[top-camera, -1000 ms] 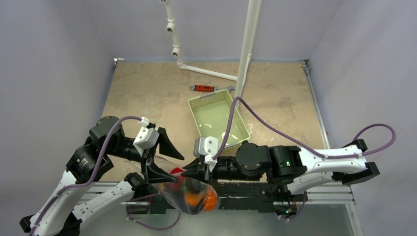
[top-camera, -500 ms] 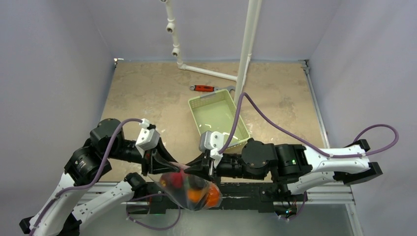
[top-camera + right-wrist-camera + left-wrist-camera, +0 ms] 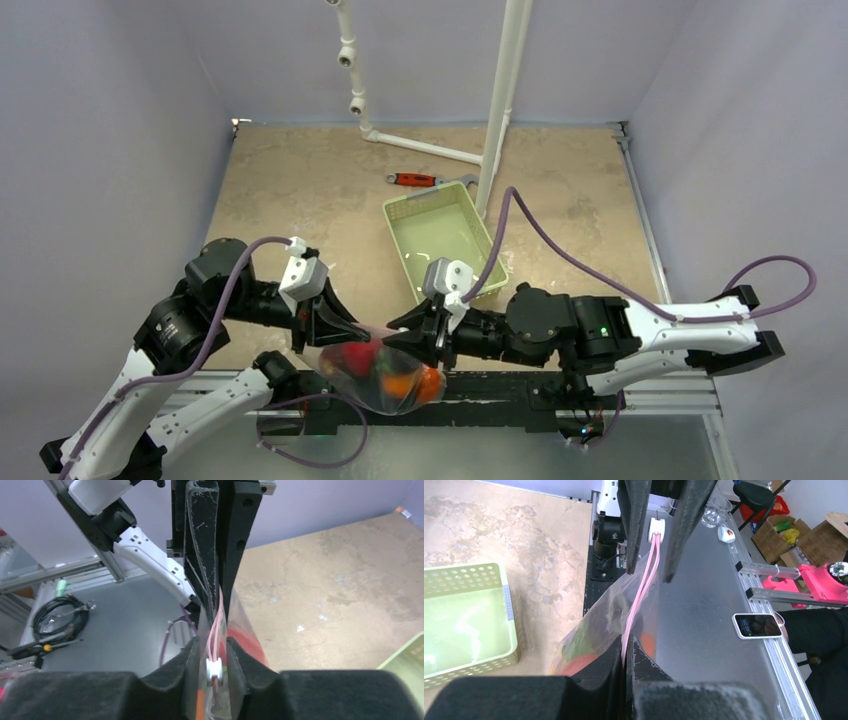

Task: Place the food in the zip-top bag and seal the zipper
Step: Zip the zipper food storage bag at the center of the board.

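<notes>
The zip-top bag (image 3: pixel 385 378) hangs between both grippers at the table's near edge, with the red, orange and green food (image 3: pixel 400 382) showing through it. My left gripper (image 3: pixel 342 328) is shut on the left end of the pink zipper (image 3: pixel 644 587); its pads (image 3: pixel 611 665) pinch the strip flat. My right gripper (image 3: pixel 408 330) stands open at the other end, its fingers (image 3: pixel 192 660) either side of the white slider (image 3: pixel 214 667) with a small gap on each side. A red piece (image 3: pixel 579 662) and an orange one (image 3: pixel 648 642) lie just under the strip.
A light green basket (image 3: pixel 397 245) sits on the table behind the right gripper. A red-handled wrench (image 3: pixel 415 180) lies beyond it, by the white pipe frame (image 3: pixel 500 100). Under the bag runs the metal base rail (image 3: pixel 640 400). A phone (image 3: pixel 757 625) lies on the bench.
My left gripper, wide open a second ago, has shut on the zipper strip. The right gripper shifted rightward and parted its jaws. The bag swung up a little between them.
</notes>
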Action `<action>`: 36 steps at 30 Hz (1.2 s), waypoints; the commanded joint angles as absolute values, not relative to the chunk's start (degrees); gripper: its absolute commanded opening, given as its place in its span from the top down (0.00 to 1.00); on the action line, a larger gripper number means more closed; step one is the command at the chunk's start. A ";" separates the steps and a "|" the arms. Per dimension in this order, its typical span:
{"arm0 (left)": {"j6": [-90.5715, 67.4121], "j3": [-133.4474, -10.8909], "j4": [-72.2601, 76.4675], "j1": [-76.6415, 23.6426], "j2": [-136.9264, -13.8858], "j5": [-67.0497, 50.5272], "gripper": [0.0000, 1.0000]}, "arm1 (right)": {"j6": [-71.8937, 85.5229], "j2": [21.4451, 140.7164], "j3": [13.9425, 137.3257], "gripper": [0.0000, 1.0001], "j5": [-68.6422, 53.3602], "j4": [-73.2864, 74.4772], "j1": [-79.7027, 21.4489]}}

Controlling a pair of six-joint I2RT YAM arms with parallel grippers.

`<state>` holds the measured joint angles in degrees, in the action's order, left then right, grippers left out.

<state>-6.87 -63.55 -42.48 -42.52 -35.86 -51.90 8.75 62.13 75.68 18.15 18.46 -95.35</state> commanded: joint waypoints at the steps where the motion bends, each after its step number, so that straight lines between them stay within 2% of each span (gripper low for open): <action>1: -9.05 -65.91 -37.04 -42.62 -34.60 -50.89 1.00 | 10.72 56.86 73.02 0.61 21.19 11.05 -95.54; 4: -10.03 -65.91 -35.65 -42.60 -34.37 -50.81 1.00 | 10.91 53.92 69.18 0.37 21.86 7.77 -95.53; 7: -10.46 -66.12 -35.18 -42.55 -34.66 -50.84 1.00 | 11.61 51.41 65.68 0.26 21.35 4.95 -95.54; 9: -10.46 -66.44 -35.26 -42.59 -34.80 -50.76 1.00 | 11.77 49.91 63.37 0.23 20.50 2.79 -95.54; 23: -11.25 -67.03 -33.90 -42.62 -34.85 -51.07 1.00 | 11.39 50.73 54.90 0.20 20.29 -11.16 -95.58; 36: -11.91 -66.45 -32.97 -42.57 -33.47 -50.98 1.00 | 8.79 52.96 53.21 0.31 17.77 -18.81 -95.49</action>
<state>-10.96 -64.82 -37.74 -42.50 -34.46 -50.54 10.04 52.40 53.89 19.46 -13.98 -95.35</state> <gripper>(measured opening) 0.006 0.694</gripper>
